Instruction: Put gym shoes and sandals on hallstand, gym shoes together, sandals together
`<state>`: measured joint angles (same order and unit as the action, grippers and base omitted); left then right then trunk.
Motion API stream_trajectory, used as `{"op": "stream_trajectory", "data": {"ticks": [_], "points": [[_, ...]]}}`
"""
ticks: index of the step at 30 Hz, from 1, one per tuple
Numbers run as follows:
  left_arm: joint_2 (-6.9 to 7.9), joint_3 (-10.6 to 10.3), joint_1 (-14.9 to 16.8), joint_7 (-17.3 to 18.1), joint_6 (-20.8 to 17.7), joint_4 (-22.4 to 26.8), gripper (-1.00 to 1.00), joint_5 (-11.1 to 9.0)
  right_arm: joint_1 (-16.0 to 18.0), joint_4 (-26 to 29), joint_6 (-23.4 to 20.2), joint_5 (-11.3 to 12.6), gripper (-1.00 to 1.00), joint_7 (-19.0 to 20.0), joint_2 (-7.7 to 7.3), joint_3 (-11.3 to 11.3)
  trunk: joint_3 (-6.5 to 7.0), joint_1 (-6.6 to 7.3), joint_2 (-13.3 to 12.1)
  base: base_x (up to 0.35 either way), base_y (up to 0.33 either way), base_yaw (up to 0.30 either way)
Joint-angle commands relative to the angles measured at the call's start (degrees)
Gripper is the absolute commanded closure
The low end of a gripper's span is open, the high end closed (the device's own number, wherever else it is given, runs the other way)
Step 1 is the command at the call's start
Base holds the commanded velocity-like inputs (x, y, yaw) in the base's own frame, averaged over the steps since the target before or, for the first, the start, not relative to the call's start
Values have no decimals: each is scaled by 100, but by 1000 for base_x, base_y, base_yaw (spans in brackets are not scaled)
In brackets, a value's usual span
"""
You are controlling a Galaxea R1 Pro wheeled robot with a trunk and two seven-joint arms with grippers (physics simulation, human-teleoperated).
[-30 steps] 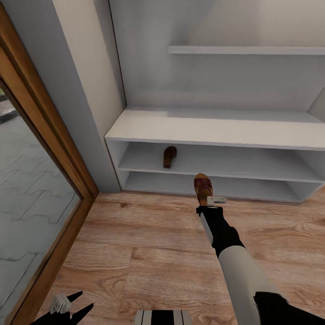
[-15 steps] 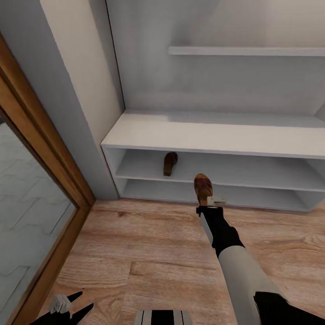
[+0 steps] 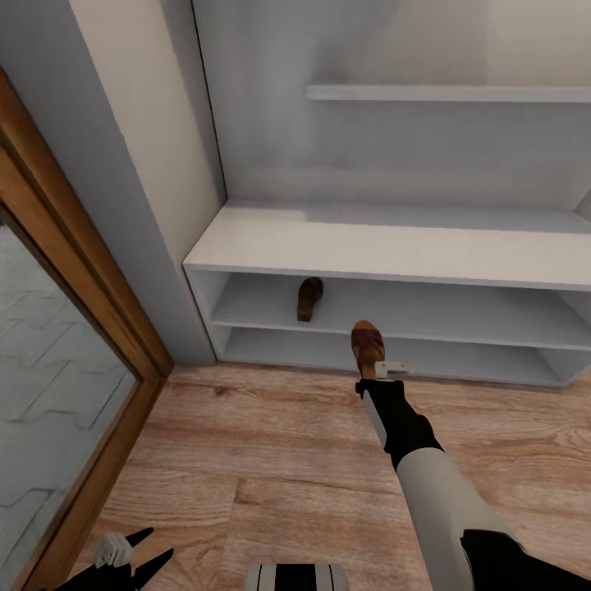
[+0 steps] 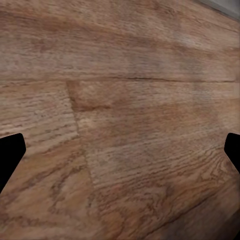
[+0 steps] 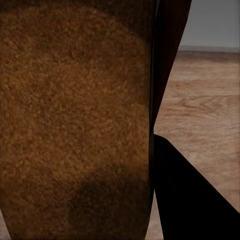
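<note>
The held sandal (image 3: pixel 367 348) is hiding the right gripper's fingertips, while the hallstand (image 3: pixel 394 246) is running off the frame's right edge.

A wood door frame (image 3: pixel 78 287) runs slantwise down the left side of the head view, warm brown with a darker inner edge. Inside the frame sits a glass pane (image 3: pixel 41 394), and through it shows grey paving in an interlocking zigzag pattern. Just right of the frame stands a pale wall (image 3: pixel 135 139), its face cream and its nearer edge strip grey; the strip meets the frame near the bottom. Right of that wall, a thin dark seam runs upright where it meets a grey back wall (image 3: pixel 533 33) that fades to a lighter tone toward the upper right corner of the view.
</note>
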<state>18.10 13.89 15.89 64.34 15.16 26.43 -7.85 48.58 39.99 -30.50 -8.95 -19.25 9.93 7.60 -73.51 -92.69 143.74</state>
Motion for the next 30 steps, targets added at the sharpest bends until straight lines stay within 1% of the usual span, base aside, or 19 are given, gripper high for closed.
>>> {"op": "stream_trajectory", "data": {"ticks": [1,14,22,27,28,30], "points": [[0,8,3,18,32,-7,-100,-5,3,2,-35,-46,100,9,7,22,-4,1,2,0,0,0],[0,8,6,18,35,-7,-100,1,7,70,-49,-46,100,5,7,9,-4,1,2,0,0,0],[-17,2,9,18,33,-7,-100,21,216,244,-351,-35,100,-7,7,8,-4,1,2,0,0,0],[-30,0,11,18,37,-7,-100,27,379,253,-536,37,100,-20,7,10,-4,1,2,0,0,0],[-31,0,11,18,38,-7,-100,30,395,254,-908,105,100,-21,7,10,-4,1,2,0,0,0],[-32,0,11,18,38,-7,-100,33,418,254,-932,170,100,-23,7,10,-4,1,2,0,0,0]]}}
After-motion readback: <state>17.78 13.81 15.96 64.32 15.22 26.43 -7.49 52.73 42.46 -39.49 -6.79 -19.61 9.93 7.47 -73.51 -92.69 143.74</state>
